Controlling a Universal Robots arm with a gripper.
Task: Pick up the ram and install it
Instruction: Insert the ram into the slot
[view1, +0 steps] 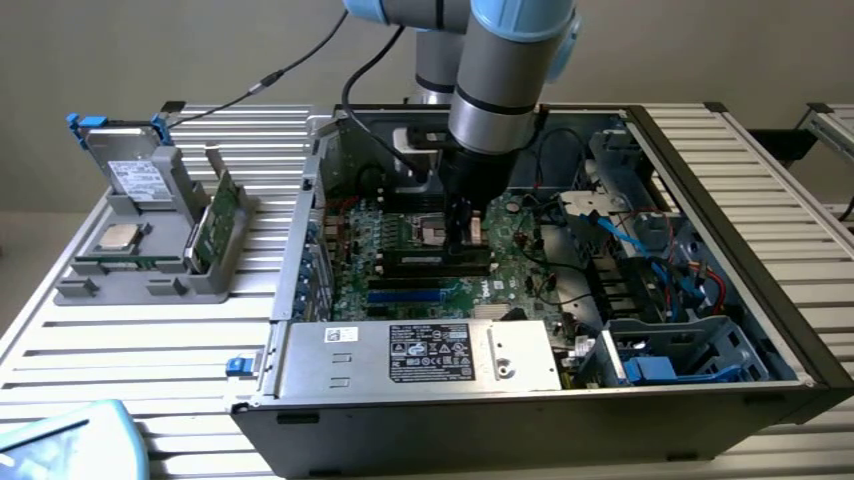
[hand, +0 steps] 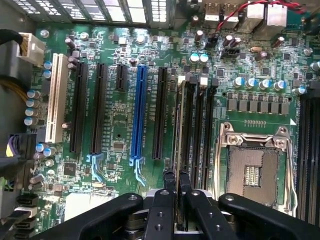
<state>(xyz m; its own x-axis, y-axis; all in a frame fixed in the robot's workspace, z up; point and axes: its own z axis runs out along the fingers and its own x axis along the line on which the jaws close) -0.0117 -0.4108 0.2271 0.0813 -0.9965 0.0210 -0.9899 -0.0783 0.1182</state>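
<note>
Inside the open computer case (view1: 534, 425), the exterior view gives me the arm reaching straight down, with the gripper (view1: 463, 238) low over the middle of the board. That view also takes in the boxy metal power supply (view1: 420, 355) with its printed label at the case's near wall. On the slatted table (view1: 120, 350), to the exterior view's left, a gray plastic tray (view1: 147, 275) holds a wider green board (view1: 214, 225) on edge.

The wrist view supplies the close detail. The black fingers (hand: 169, 186) are clenched on the ram (hand: 178, 125), a thin dark stick seen edge-on. It stands upright between a long black expansion slot (hand: 161, 115) and the black memory slots (hand: 205, 130). Whether it is seated I cannot tell.

Around it the green motherboard (hand: 117, 117) is matte and crowded. I can see a glossy blue slot (hand: 138, 115), a white one (hand: 55, 97) and round silver-topped capacitors (hand: 240, 82). The square, metal-framed CPU socket (hand: 252, 170) sits just beside the memory slots.
</note>
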